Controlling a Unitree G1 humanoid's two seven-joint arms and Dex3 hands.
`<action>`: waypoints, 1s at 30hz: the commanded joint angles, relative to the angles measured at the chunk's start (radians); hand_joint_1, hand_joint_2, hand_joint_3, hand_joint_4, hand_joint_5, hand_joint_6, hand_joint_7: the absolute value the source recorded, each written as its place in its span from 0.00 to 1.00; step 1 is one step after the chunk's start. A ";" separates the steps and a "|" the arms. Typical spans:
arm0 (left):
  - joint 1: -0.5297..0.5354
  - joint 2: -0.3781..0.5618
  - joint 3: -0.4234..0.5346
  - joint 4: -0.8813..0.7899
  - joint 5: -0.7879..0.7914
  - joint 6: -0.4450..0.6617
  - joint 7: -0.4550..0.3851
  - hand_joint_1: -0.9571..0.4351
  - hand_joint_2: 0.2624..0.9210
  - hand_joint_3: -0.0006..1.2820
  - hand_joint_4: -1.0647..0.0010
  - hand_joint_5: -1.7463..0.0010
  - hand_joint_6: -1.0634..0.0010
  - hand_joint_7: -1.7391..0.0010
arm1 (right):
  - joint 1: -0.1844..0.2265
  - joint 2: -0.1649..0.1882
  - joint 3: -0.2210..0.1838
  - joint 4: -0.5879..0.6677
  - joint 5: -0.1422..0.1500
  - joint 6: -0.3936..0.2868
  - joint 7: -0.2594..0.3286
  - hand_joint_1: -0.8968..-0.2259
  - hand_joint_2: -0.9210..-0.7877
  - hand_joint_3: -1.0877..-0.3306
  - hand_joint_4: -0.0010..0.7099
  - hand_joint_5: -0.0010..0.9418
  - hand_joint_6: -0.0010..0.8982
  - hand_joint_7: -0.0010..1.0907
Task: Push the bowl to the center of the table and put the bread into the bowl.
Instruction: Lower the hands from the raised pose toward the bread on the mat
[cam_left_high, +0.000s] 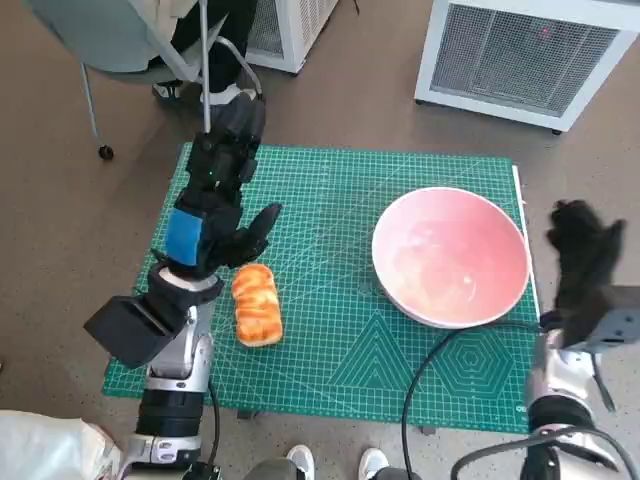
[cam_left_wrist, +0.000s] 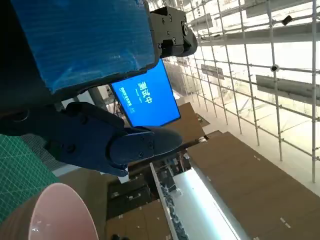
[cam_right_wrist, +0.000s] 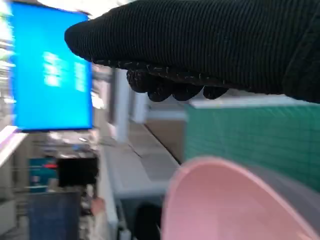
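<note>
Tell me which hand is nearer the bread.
Left. The left hand is raised well above the level of the bread on the mat's left side, fingers apart. The right hand is off the mat's far right edge, beyond the bowl.

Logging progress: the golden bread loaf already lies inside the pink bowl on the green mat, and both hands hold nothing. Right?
Not quite. In the head view the golden bread loaf lies on the green mat beside the left hand, outside the pink bowl. The right hand holds nothing too.
</note>
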 joint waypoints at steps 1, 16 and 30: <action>0.010 0.011 0.004 -0.018 -0.010 0.005 -0.004 0.38 1.00 0.33 0.90 1.00 1.00 0.76 | 0.001 0.040 -0.005 0.024 0.008 0.080 0.023 0.57 0.00 0.35 0.44 0.00 0.21 0.28; 0.031 0.030 0.012 -0.038 -0.016 0.006 -0.006 0.37 1.00 0.33 0.89 1.00 1.00 0.76 | -0.057 0.121 0.002 0.025 -0.009 0.157 0.054 0.56 0.00 0.37 0.43 0.00 0.25 0.27; 0.059 0.043 0.024 -0.058 -0.009 0.006 0.004 0.38 1.00 0.32 0.88 1.00 1.00 0.75 | -0.125 0.185 0.025 0.025 -0.022 0.178 0.038 0.59 0.00 0.34 0.42 0.01 0.25 0.26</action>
